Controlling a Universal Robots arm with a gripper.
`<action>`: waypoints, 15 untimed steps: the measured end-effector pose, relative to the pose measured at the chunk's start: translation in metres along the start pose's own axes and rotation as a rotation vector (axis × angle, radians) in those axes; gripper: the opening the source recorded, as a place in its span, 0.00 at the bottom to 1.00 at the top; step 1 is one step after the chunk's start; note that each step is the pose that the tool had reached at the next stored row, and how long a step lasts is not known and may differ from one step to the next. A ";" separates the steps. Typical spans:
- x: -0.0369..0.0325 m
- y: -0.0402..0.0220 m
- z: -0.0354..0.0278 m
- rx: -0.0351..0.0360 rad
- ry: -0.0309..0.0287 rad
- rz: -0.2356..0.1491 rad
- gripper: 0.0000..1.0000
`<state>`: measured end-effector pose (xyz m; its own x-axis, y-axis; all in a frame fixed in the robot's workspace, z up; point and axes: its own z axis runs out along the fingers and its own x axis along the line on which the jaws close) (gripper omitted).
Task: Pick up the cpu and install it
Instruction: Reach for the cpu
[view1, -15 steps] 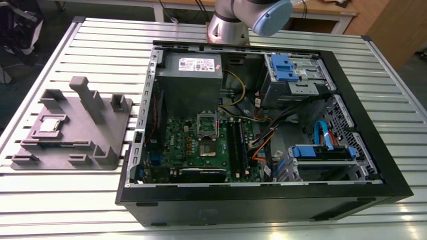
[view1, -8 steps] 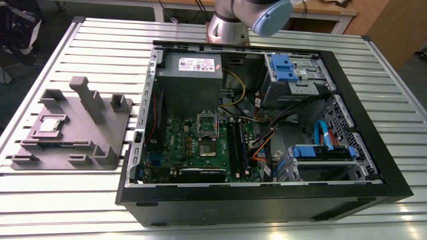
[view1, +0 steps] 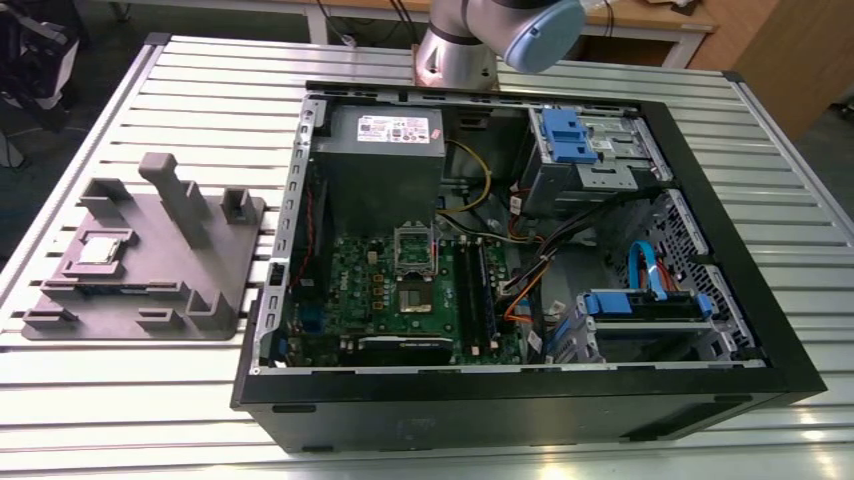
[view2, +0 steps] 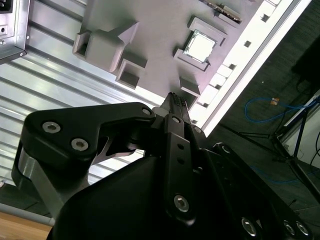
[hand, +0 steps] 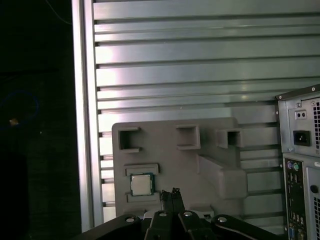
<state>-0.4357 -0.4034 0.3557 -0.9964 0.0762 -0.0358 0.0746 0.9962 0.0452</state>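
- The cpu (view1: 104, 247) lay flat in a shallow square pocket of the grey fixture (view1: 147, 290), silver top facing up.
- The fixture sat on the ribbed metal tabletop (view1: 174, 80), at the exterior view's left of the open computer case (view1: 747, 330) and apart from it.
- The green motherboard (view1: 387, 290) lay inside the case, well apart from the cpu.
- The claw (hand: 170, 193) was closed, with its fingertips pressed together and nothing between them; the second wrist view showed the same for the claw (view2: 177, 100).
- The claw hung over the fixture with its tips pointed at the fixture's surface.
- In the first wrist view the cpu (hand: 142, 184) was near the claw tips but off to one side, clear of them and not touching.
- In the second wrist view the cpu (view2: 200, 46) sat beyond the tips, with a raised fixture block between them.
- The arm (view1: 514, 30) stood at the far edge of the tabletop behind the case.
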 end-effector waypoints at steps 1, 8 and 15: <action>0.0004 0.0000 0.0000 0.0000 0.0000 0.000 0.10; 0.0025 -0.0002 0.0000 0.0000 0.0000 0.000 0.10; 0.0037 -0.0003 0.0000 0.0000 0.0000 0.000 0.10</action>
<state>-0.4394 -0.4034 0.3555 -0.9965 0.0762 -0.0358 0.0746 0.9962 0.0452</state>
